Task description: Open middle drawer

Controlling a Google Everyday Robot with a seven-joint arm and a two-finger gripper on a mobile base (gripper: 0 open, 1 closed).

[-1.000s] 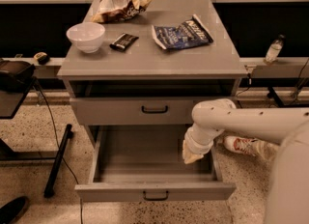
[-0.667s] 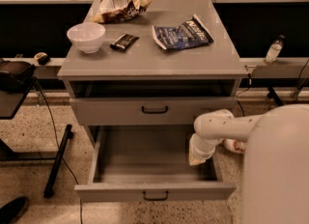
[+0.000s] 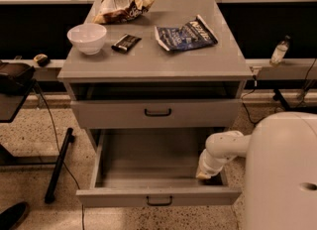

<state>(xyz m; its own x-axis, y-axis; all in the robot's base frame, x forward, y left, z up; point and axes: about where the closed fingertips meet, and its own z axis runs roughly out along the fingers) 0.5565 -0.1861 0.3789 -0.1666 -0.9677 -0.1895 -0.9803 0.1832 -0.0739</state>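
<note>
The middle drawer stood pulled well out beneath the taller-fronted drawer, its plain grey inside showing. The gripper reached down into its front right corner — it was shut. A white bowl sat on the desk.

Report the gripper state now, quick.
Gripper: shut; it sits low inside the pulled-out middle drawer, at its right end.
</note>
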